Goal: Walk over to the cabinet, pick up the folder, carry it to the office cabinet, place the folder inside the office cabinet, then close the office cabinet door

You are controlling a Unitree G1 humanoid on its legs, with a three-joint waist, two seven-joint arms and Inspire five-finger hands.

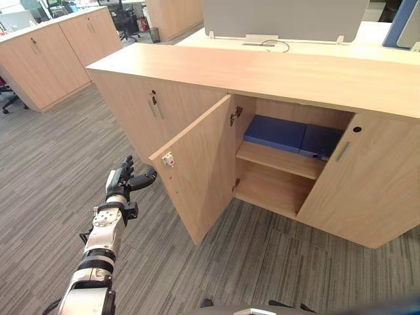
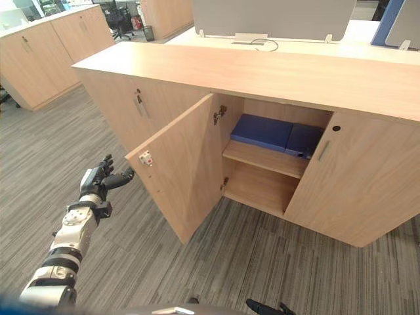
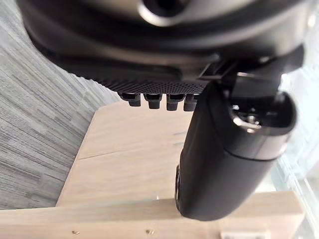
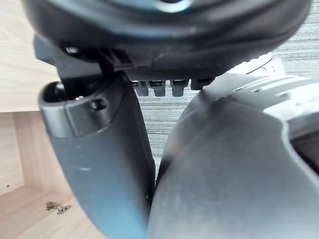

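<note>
A: Lower left of the frame: your left hand [image 1: 121,180] hangs over the carpet [image 1: 59,164] just beside the free edge of the open door [image 1: 197,177]. It is released, fingers up and holding nothing, thumb stretched toward that edge. You cannot tell whether the thumb touches the wood.

B: And your folder [image 1: 274,133], the blue one, lies flat on the upper shelf [image 1: 275,159] inside the cabinet [image 1: 275,72], at centre frame. A second folder [image 1: 319,140] lies against its right side, partly behind the shut right door [image 1: 374,190].

A: The open door swings out toward you, hinged at the compartment's left side. A small white catch [image 1: 168,159] sits near its top corner. The lower compartment is bare wood.

B: Your right hand [image 4: 94,149] shows in its own wrist view. It is released too, thumb straight, nothing in its grasp, with carpet and a corner of the cabinet's inside past it.
</note>
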